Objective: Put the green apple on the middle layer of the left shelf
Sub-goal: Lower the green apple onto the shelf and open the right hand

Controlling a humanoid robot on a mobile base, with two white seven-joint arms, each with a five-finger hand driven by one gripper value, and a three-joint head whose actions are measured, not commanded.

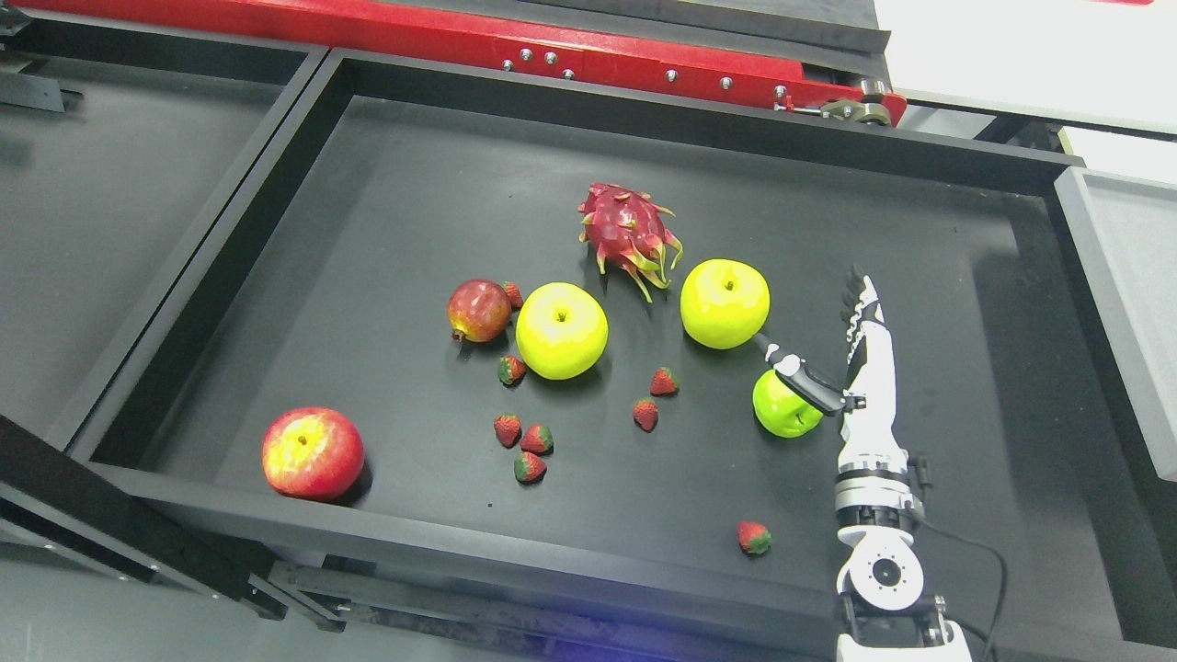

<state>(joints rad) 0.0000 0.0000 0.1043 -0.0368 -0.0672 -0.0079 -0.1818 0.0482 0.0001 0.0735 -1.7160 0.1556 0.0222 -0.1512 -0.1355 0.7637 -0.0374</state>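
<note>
Beside green apple (782, 409), right robot hand (841, 354); yellow apple (725, 302) just above

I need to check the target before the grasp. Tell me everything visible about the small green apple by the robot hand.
The small green apple is bright green, smooth and glossy, and looks smaller than the two yellow-green apples. It lies on the black tray floor, right of centre, below the nearer yellow-green apple and apart from it. The right robot hand, fingers open, has its thumb lying across the fruit's upper right, hiding that part; no grasp has closed.
</note>
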